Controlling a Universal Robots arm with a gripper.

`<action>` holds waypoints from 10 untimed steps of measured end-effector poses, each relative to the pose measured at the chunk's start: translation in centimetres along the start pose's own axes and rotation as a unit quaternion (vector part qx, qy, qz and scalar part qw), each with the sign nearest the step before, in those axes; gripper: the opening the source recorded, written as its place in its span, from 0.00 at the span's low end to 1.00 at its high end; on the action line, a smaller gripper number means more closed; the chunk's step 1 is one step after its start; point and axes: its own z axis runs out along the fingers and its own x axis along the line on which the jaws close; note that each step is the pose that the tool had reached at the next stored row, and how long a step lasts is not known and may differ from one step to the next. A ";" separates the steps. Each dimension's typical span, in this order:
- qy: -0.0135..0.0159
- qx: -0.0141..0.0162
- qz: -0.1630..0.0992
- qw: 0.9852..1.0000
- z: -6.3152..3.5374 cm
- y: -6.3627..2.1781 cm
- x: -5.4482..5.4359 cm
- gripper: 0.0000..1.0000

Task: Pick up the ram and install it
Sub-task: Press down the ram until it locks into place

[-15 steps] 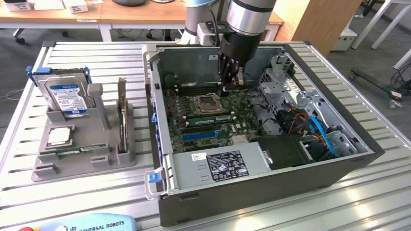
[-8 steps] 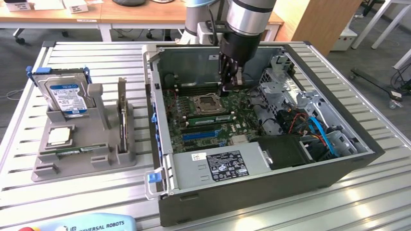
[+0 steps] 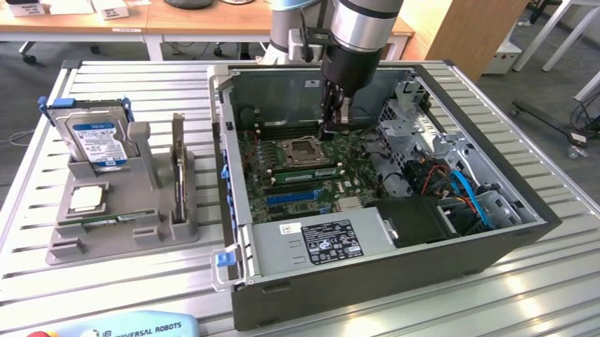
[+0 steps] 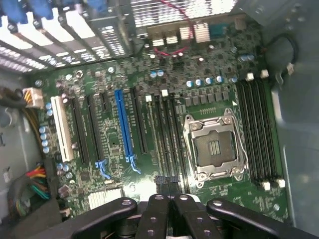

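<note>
The work surface is a slatted metal table (image 3: 131, 281) of pale ribbed aluminium. Two items rest directly on it, besides the teach pendant at the front left. An open computer case (image 3: 375, 274) lies on its side toward the exterior view's right. A grey parts holder (image 3: 122, 235) sits toward the exterior view's left, just beside the case.

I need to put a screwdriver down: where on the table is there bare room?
Bare slats of the table lie in front of the grey holder, and a strip behind the hard drive. On the exterior view's right, the strip beyond the PC case is bare too. Inside the case it is crowded, with the gripper down over the motherboard.
</note>
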 end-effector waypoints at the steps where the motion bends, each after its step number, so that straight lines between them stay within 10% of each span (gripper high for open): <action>1: 0.000 0.000 0.009 1.000 0.00 0.00 0.0 0.10; 10: -0.004 0.001 0.089 0.996 0.00 0.00 0.0 0.10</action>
